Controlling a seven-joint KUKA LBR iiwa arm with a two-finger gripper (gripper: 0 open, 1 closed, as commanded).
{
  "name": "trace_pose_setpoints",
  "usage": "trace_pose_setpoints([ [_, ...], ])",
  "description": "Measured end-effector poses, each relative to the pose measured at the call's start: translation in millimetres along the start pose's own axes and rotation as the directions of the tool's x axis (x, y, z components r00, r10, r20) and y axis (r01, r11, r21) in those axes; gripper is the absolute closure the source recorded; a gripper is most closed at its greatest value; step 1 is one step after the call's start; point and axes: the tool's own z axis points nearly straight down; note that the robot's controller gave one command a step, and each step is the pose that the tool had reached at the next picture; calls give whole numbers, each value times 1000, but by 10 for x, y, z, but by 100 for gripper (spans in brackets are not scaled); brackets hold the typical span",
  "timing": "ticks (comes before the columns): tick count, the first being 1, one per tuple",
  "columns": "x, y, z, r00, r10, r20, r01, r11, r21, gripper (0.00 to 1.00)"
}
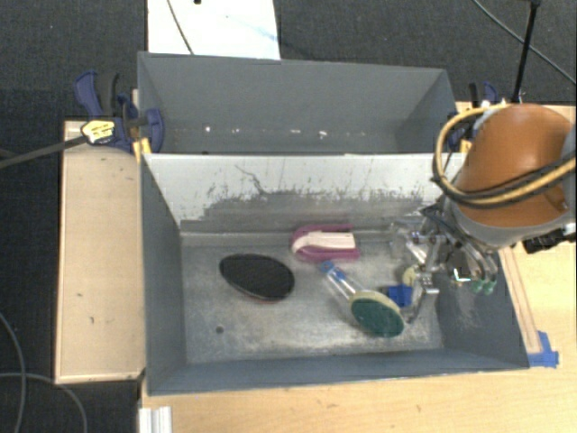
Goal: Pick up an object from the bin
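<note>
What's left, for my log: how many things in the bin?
4: black oval, left; pink-and-white piece, back; green-headed clear tube, centre-right; small blue piece beside it. The gripper may hide more.

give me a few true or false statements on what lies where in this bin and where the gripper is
1. The black oval object lies left of the pink and white object. True.
2. The gripper is over the left side of the bin. False: it is over the right side, close to the green-headed brush.
3. The green-headed brush lies right of the black oval object. True.
4. The pink and white object rests on top of the black oval object. False: they lie apart on the floor.
</note>
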Motion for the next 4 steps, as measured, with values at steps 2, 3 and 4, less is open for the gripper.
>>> trace_pose_setpoints([
  [2,73,166,1122,987,163,10,-163,987,-1,0],
  [3,21,145,1140,955,298,8,-298,955,-2,0],
  [4,-27,47,1446,871,491,2,-491,871,-1,0],
])
